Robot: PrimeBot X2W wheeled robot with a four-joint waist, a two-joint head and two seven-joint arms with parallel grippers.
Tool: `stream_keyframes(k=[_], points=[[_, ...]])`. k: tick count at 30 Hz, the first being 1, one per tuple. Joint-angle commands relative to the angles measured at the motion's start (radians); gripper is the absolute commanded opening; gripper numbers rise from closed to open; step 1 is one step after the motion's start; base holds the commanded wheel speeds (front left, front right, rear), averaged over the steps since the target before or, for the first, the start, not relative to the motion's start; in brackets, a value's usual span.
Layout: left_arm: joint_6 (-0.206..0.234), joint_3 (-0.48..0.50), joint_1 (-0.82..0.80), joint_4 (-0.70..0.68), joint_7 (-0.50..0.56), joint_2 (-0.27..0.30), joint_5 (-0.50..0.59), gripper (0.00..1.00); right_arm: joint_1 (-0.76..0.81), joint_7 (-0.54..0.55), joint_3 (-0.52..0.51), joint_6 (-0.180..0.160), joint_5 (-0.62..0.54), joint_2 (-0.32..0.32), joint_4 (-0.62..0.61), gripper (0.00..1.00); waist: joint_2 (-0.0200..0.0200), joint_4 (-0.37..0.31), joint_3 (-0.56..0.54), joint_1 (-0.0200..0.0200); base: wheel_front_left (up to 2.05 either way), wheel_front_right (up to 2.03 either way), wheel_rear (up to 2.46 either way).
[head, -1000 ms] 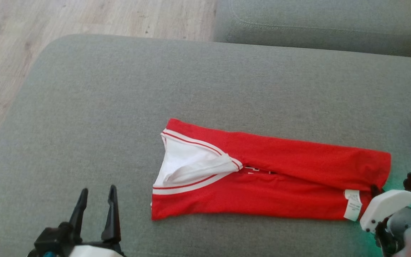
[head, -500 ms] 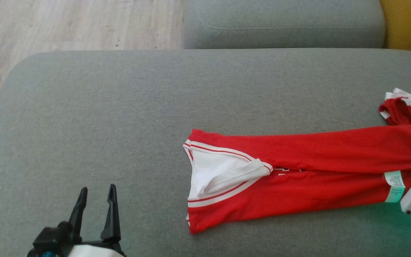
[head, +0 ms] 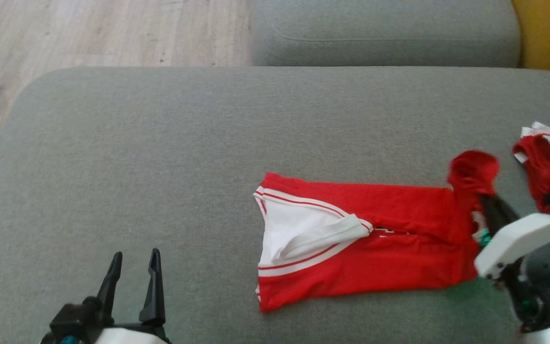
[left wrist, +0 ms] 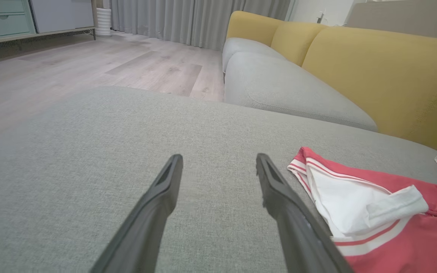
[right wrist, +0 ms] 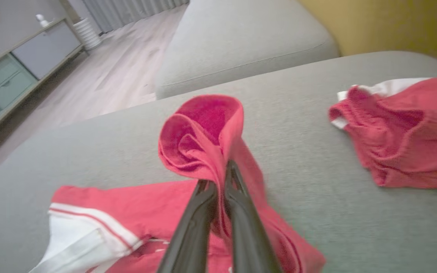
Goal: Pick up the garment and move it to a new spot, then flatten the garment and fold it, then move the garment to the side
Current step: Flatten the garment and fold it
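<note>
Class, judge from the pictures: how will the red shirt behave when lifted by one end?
Probably floppy: the end pinched by the right gripper curls into a loose roll, while the rest of the shirt lies flat. Likely light, since a thin pinch raises it.

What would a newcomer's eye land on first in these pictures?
The red garment with white trim lies mid-cushion on the grey sofa. The right gripper is shut on its bunched right end, raised above the cushion; a second crumpled red garment sits at the right.
</note>
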Motion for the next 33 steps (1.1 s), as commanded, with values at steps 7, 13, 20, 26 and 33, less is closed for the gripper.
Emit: stream_keyframes(k=[7,13,20,26,33], points=[[-0.001,0.032,-0.060,-0.009,-0.009,0.005,0.001,1.00,0.011,0.033,0.206,0.007,0.142,0.010,-0.094,0.00,-0.0001,0.069,-0.011,0.0000,0.00,0.00,0.00],[-0.007,0.025,-0.069,-0.005,-0.007,0.002,0.003,1.00,-0.032,-0.058,0.363,0.007,0.267,0.010,-0.011,0.00,-0.0001,0.112,-0.009,0.0000,0.00,0.00,0.00],[-0.015,0.015,-0.085,0.004,-0.006,-0.005,0.005,1.00,-0.119,-0.173,0.478,0.007,0.334,0.010,0.146,0.00,-0.0001,0.148,-0.004,0.0000,0.00,0.00,0.00],[-0.019,0.008,-0.092,0.017,-0.008,-0.015,0.005,1.00,-0.201,-0.251,0.547,0.007,0.370,0.011,0.283,0.00,-0.0001,0.166,-0.002,0.0000,0.00,0.00,0.00],[-0.025,0.001,-0.095,0.031,-0.010,-0.024,0.004,1.00,-0.257,-0.322,0.617,0.007,0.411,0.011,0.390,1.00,-0.0001,0.178,-0.007,0.0000,0.00,0.00,0.00]])
